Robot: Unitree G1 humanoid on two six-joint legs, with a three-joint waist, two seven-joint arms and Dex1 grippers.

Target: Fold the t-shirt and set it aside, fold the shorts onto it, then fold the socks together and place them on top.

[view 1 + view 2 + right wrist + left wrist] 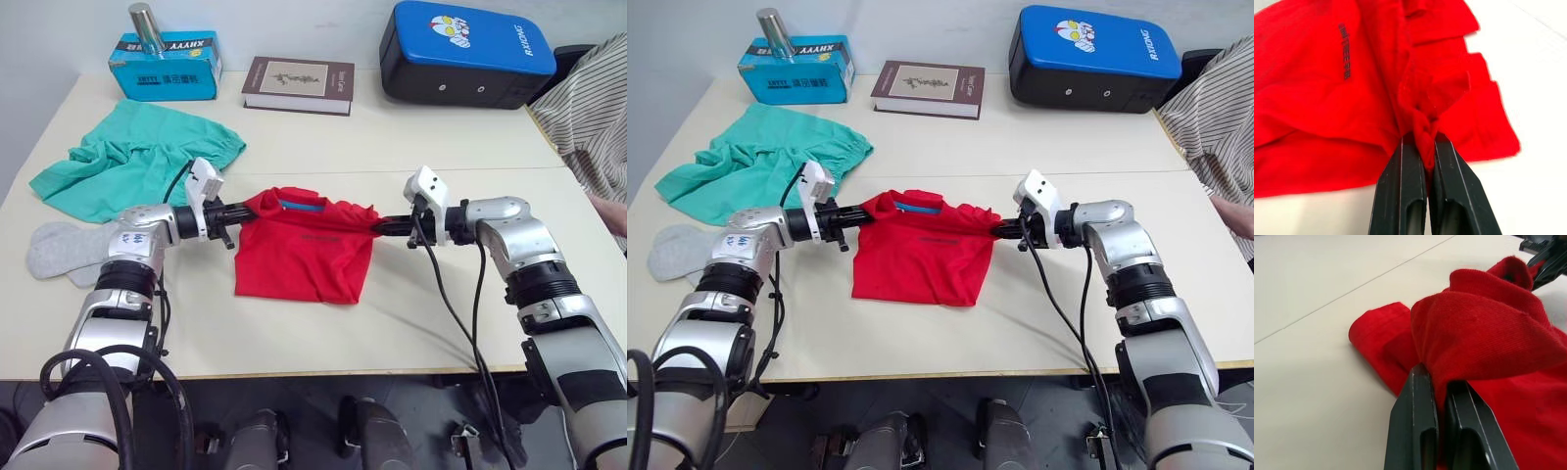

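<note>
Left eye view: both grippers pinch the bright red cotton t-shirt (304, 257) at its shoulders.
Fingers clamped on cloth; shirt already folded, probably needing only to be pulled straight and laid down.

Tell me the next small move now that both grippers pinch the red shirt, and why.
Probably pull both pinched edges taut, then lower and release them to leave the folded t-shirt flat: the left gripper and right gripper each clamp an upper side, and the lower half lies flat.
</note>
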